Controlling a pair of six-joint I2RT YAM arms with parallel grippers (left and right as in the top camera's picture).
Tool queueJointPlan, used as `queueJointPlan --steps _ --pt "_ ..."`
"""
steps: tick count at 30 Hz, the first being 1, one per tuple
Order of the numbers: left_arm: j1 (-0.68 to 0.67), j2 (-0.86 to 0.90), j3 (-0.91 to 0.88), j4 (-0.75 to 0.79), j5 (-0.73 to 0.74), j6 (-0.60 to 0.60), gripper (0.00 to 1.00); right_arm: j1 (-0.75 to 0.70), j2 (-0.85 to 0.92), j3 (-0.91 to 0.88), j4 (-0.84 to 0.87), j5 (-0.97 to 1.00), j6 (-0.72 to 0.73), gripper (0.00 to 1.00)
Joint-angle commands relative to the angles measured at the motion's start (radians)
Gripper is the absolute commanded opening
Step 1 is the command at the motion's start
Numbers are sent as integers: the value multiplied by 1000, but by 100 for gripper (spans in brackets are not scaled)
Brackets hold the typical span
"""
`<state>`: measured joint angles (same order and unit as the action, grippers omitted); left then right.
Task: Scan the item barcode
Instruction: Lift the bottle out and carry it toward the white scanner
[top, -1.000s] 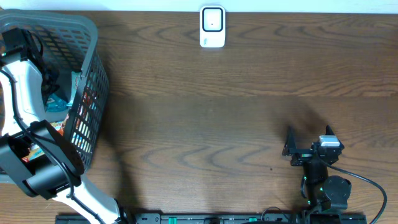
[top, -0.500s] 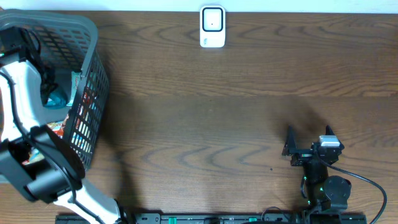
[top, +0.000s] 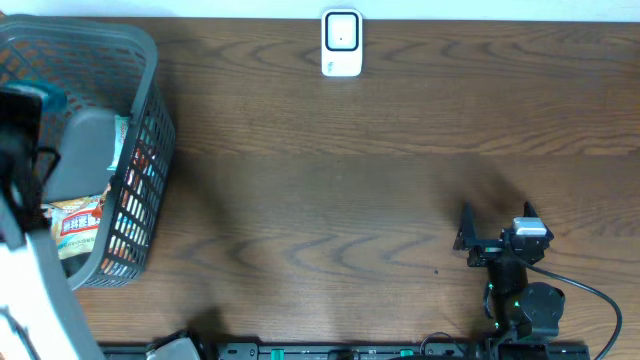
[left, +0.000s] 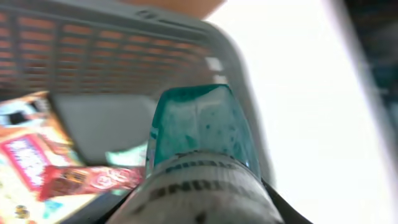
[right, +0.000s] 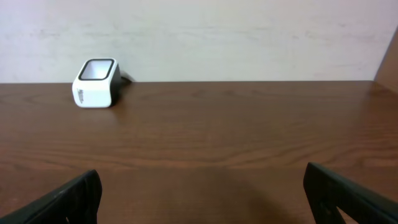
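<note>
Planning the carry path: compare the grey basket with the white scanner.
The basket is grey, mesh-walled and large; the scanner is white, solid and small. The basket sits far left, holding snack packets; the scanner stands at the far edge, alone. Both rest on the wooden table.

The bottle (left: 198, 143) at the left jaws is motion-blurred, its label illegible, its base cut off by the lower edge.

Left wrist view smeared with motion blur, bottle (left: 198, 140) soft, white glare right; others sharp
</note>
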<state>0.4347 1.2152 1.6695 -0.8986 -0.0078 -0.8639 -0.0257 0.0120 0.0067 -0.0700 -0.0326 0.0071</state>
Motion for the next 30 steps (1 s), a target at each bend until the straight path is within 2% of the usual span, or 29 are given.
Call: queueJointPlan --steps 1,4,7,12,15,18,22,25,27,30 --pt "-65 -75 18 18 158 5 34 5 -5 -1 -4 4 11 99" --pt "-193 -105 18 8 204 19 35 5 -5 -1 -4 4 11 99" --pt "-348 -96 14 -5 204 85 35 5 -5 -1 -4 4 11 99" --pt "-622 -5 -7 -29 197 304 35 5 -5 -1 -4 4 11 99" --pt "-742 80 -15 -57 179 425 35 5 -5 -1 -4 4 11 99" --pt "-831 183 -15 -83 112 489 35 5 -5 -1 -4 4 11 99" --pt "-913 333 -14 -72 104 563 35 5 -5 -1 -4 4 11 99" --pt "-967 434 -14 -50 104 674 35 5 -5 -1 -4 4 11 99" --pt "-1013 517 -15 -16 104 800 35 5 -5 -1 -4 4 11 99" --pt "-1055 591 -14 27 105 880 35 5 -5 -1 -4 4 11 99"
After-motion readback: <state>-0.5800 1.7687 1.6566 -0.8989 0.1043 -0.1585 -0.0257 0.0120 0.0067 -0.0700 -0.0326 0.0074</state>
